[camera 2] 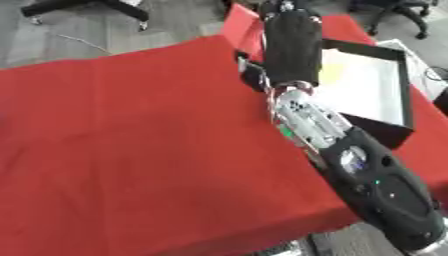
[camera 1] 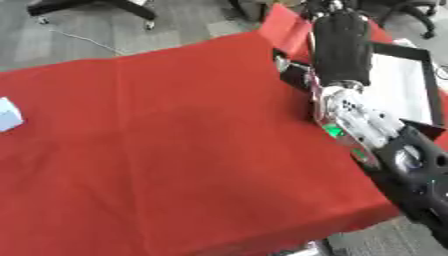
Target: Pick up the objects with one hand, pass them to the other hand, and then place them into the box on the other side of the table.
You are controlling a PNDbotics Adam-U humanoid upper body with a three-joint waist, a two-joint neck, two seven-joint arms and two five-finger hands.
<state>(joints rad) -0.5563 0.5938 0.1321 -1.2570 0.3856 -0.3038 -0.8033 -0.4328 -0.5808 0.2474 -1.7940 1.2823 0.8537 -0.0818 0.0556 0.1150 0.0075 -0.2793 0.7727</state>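
With right hand (camera 2: pixel 280 12) beside the black-walled, white-floored box (camera 2: pixel 404 75), its fingers undiscernible, contents unknown; release should come only once over the box interior.

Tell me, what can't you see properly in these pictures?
- Right hand: slightly cut off by the top edge, both views.
- Left hand: in neither view.
- Box: near side hidden behind the right arm, both views.
- Pale thing: cut by the left edge and blurred, left eye view only.
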